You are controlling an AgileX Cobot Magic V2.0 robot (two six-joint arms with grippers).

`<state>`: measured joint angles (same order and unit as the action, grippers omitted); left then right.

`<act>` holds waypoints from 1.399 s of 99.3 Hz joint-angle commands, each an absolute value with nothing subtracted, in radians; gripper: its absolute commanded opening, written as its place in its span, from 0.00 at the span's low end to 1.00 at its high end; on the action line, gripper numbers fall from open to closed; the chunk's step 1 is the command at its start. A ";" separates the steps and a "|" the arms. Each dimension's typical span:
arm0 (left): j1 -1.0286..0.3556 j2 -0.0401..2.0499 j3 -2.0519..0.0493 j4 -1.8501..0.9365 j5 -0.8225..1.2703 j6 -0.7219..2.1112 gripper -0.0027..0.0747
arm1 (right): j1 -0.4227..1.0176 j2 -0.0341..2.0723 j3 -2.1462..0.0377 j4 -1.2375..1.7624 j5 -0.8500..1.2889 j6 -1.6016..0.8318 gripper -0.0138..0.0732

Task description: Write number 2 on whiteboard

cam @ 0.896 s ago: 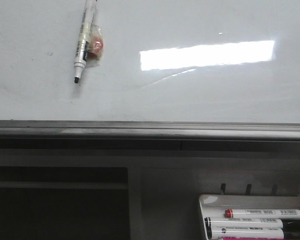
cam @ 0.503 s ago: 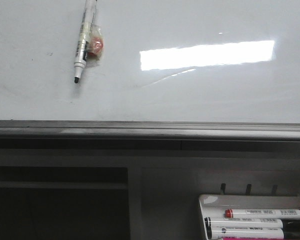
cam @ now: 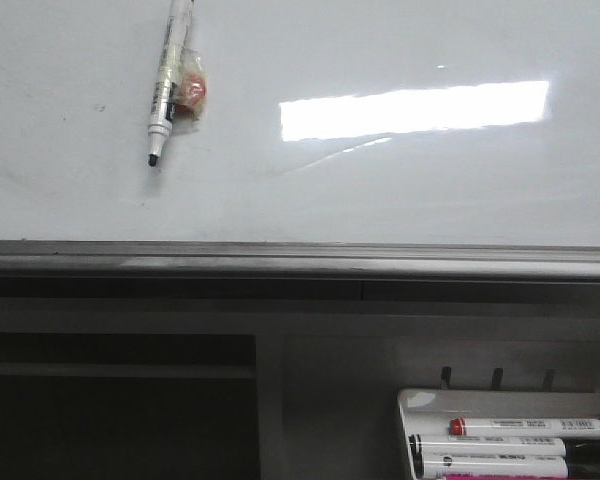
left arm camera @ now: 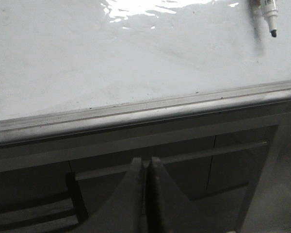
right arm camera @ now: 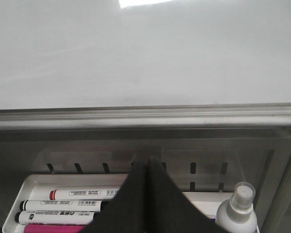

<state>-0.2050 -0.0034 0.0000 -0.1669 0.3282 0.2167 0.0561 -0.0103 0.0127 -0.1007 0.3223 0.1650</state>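
Uncapped marker (cam: 166,85), white barrel w/ black tip, lies slanted, tip toward near edge, w/ a small clear-wrapped red thing (cam: 192,92) touching its right side. White pen tray (cam: 417,402) sits lower right, holding red-capped marker (cam: 530,427) plus two black-capped ones, a pink item at tray's near edge. Clear-capped spray bottle (right arm camera: 238,212) stands in tray's right end.

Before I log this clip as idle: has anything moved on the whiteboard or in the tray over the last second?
Nothing visibly changed. The marker lies uncapped in the same spot on the whiteboard, no 2 is drawn, and the tray pens are unmoved.
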 commanded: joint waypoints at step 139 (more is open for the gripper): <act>-0.455 1.005 -0.813 -0.656 0.404 0.526 0.56 | 0.049 0.234 -0.486 0.744 0.456 -0.341 0.64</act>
